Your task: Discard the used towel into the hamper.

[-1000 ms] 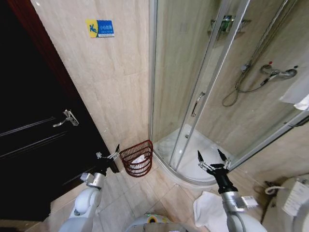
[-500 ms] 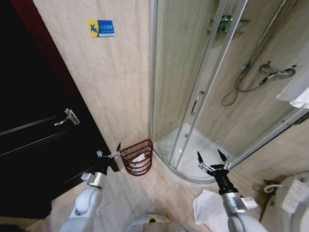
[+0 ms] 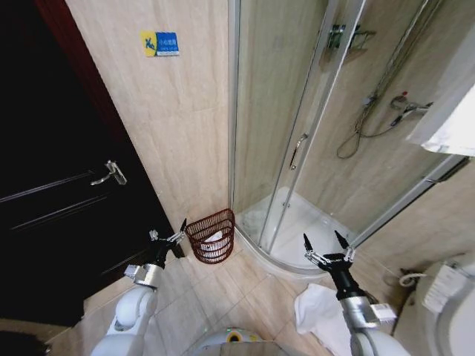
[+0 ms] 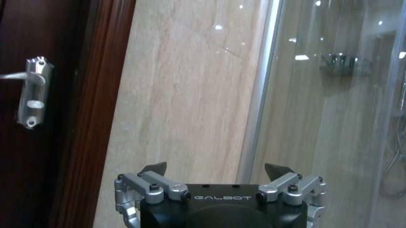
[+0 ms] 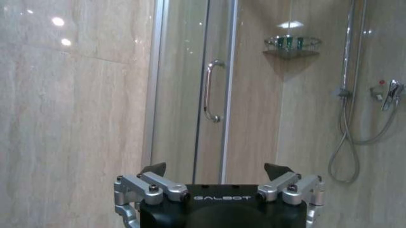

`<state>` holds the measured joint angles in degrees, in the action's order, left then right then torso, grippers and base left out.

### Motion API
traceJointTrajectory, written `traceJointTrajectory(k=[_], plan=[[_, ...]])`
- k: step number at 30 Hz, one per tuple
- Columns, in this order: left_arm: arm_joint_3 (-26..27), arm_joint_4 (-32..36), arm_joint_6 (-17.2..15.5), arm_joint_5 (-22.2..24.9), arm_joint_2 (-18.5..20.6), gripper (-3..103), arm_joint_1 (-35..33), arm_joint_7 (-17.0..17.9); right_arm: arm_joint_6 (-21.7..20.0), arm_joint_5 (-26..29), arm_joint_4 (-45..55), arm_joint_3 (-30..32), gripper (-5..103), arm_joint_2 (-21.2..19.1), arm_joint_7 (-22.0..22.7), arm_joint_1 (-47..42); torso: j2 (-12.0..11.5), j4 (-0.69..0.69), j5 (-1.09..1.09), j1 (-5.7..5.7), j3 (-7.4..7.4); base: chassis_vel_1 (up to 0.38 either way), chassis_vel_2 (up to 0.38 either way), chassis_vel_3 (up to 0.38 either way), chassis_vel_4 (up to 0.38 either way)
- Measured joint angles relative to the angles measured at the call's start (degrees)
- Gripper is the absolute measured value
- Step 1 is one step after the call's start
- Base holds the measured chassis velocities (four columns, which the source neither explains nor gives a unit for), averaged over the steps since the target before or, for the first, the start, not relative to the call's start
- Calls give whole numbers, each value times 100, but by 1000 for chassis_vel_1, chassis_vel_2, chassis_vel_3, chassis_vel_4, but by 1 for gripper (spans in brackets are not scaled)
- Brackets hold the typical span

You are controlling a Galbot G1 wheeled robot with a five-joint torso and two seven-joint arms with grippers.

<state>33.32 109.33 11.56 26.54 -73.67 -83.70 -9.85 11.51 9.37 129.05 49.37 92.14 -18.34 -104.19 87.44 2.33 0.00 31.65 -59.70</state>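
In the head view my left tool [image 3: 170, 232] is in the lower left part of the frame, held above the tiled floor [image 3: 245, 285], with its two fingers apart and nothing between them. It is just beside the hamper [image 3: 212, 236], on the hamper's left side, and I cannot tell if it touches the rim. The hamper is a small round basket of dark red-brown open weave. It stands on the floor near the lower centre of the frame, against the beige wall [image 3: 171, 126] and beside the corner of the glass shower cabin [image 3: 286, 126]. Something white lies inside it.

My right tool [image 3: 324, 247] is in the lower right part of the frame, in front of the curved edge of the shower tray [image 3: 297, 222]. Its fingers are also apart and hold nothing. Below it, on the floor at the bottom right, lies a white towel [image 3: 315, 311], well apart from the hamper.

In the left wrist view my left tool [image 4: 216, 172] shows open at the bottom of the frame, and behind it are the wall and the dark door [image 4: 38, 118] with its metal handle [image 4: 28, 90]. In the right wrist view my right tool [image 5: 216, 171] is open too, facing the shower door with its handle [image 5: 210, 90].
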Motion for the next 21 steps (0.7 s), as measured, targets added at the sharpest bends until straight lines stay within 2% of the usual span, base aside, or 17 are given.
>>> traceJointTrajectory(k=[11, 21], plan=[[50, 94, 52, -5, -38, 100, 29, -42, 51, 24, -1, 12, 100, 0, 0, -33, 30, 0, 0, 13, -15, 61, -60, -69, 47], [66, 116, 136, -88, -54, 100, -21, -61, 98, 65, 2, 15, 100, 0, -1, -76, 311, 0, 0, 148, -164, 6, -5, -11, 8]])
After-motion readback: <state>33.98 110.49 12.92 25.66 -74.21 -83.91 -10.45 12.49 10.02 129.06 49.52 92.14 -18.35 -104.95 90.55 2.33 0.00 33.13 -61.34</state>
